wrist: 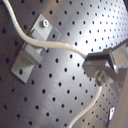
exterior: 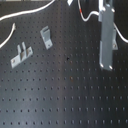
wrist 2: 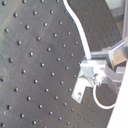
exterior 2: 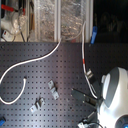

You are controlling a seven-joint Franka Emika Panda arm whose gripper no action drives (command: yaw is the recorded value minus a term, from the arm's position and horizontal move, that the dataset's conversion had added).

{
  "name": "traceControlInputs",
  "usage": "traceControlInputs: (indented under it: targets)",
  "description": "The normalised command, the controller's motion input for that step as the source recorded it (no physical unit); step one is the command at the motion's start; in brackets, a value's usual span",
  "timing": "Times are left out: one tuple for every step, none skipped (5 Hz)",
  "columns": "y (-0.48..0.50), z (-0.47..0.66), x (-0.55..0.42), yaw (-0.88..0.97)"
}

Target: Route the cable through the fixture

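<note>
On the first exterior view's left, two small grey metal brackets stand on the black perforated tabletop (exterior: 70, 95): a double-tabbed bracket (exterior: 20, 54) nearest the edge, then an angled bracket (exterior: 46, 36) a little to its right and farther off. Both are bare, with nothing threaded through them. The cable (exterior 2: 35, 60), a thin, limp white cord, arcs across the far part of the tabletop above them in the first exterior view and runs on toward that view's right, where its red band (exterior: 81, 10) sits just beside the arm. The end effector (exterior: 106, 35) hangs on the first exterior view's right, well apart from the two brackets.

In the first wrist view the cable drapes over a folded sheet-metal bracket (wrist: 31, 47) fixed with a screw and ends at the metal fingertips (wrist: 97, 67), which appear pinched narrow on it. So the unthreaded brackets lie to the left of the end effector, long axes roughly across the cable's run.
</note>
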Motion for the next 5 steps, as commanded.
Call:
traceControlInputs:
  targets:
    - [0.077, 0.50, 0.145, -0.45]
    - [0.010, 0.00, 0.001, 0.00]
    - [0.039, 0.04, 0.001, 0.00]
    - [0.438, 0.07, 0.021, 0.07]
    - [0.363, 0.04, 0.043, 0.10]
